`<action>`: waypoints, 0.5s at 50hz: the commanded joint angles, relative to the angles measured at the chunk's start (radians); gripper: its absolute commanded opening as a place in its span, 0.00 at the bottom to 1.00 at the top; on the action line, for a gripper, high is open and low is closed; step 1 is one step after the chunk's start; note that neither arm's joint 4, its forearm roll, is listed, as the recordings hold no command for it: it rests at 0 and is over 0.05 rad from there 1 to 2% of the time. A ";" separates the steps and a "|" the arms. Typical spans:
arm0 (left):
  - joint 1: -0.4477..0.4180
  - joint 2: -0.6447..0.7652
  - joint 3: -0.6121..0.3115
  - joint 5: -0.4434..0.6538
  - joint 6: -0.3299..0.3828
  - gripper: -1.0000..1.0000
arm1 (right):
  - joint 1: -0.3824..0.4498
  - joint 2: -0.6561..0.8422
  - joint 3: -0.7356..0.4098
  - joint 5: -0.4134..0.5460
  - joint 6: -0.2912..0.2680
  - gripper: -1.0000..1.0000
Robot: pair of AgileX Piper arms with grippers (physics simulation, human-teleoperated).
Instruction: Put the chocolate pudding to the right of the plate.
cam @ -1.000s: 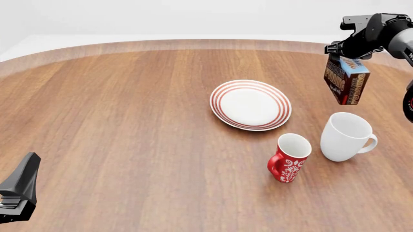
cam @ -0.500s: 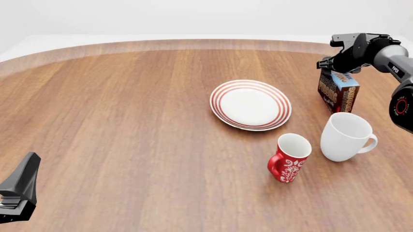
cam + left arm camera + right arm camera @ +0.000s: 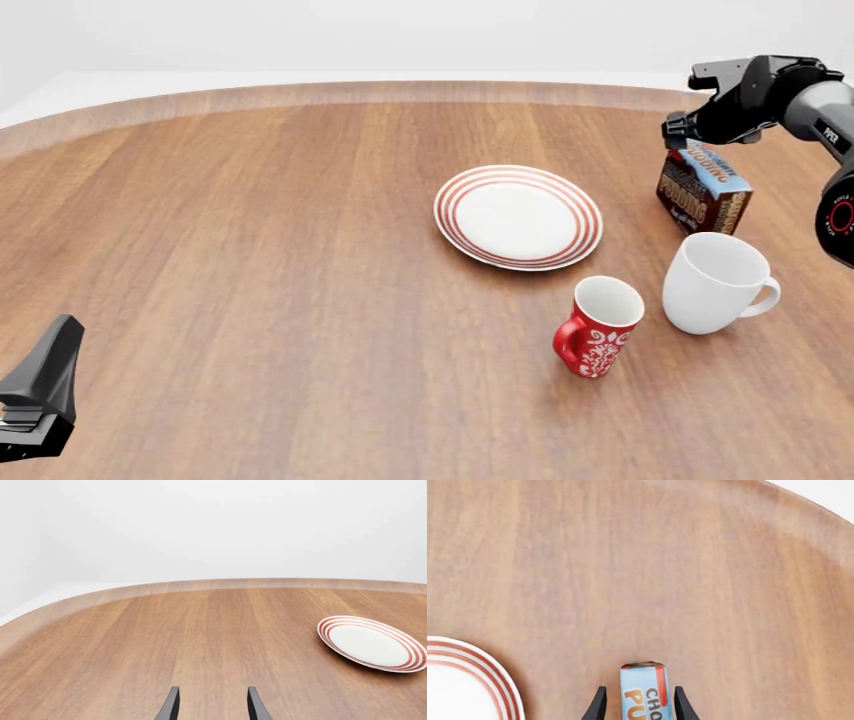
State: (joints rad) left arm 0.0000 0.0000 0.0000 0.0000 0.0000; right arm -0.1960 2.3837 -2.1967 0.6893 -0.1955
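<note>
Front view puts your right gripper (image 3: 703, 140) right on top of the chocolate pudding (image 3: 703, 190), which stands on the table (image 3: 267, 250) at about 3 o'clock from the plate (image 3: 518, 217), apart from it and leaning slightly. From the carton, the white mug (image 3: 717, 283) sits just beside it at 6 o'clock, and the red mug (image 3: 599, 326) lies at roughly 7 o'clock, farther off. Your right wrist view shows the carton's blue top (image 3: 644, 692) between the two fingers (image 3: 598, 707), each fingertip flanking a side with a clear gap between the left one and the carton, so you can tell from these pictures that the grip is not clamped. Your left gripper (image 3: 212, 705) hangs over bare wood with its fingers parted and nothing between them, well away from the plate.
</note>
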 commanded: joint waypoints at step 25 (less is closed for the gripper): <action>0.000 0.000 0.000 0.000 0.000 1.00 | 0.151 -0.905 -0.634 0.487 -0.197 1.00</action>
State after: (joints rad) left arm 0.0000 0.0000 0.0000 0.0000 0.0000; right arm -0.0686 1.7224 -2.7550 1.1560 -0.3362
